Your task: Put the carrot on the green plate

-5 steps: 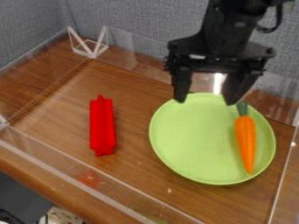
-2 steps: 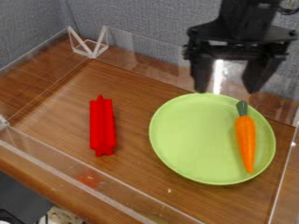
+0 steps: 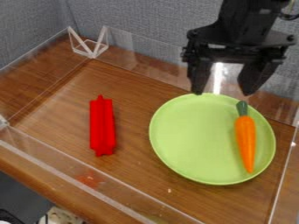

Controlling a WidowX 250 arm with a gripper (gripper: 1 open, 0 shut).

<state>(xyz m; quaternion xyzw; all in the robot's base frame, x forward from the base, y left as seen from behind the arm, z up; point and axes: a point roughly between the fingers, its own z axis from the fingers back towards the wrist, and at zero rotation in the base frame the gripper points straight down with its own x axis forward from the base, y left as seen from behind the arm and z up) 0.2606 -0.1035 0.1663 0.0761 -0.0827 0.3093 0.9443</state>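
Carrot (image 3: 246, 140), small, orange, tapered, lies on round lime-green plate (image 3: 193, 140) by the desk's right edge; black gripper (image 3: 232, 79) hovers, jaws wide, empty; task looks done.

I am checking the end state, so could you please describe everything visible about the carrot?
The carrot is a small orange tapered toy, plastic-looking and smooth, with a dark green stem tip at its far end. It lies flat on the right side of the green plate, near the rim, its point towards the camera. Only the plate touches it. The gripper hangs open above the plate's far edge, clear of the carrot.
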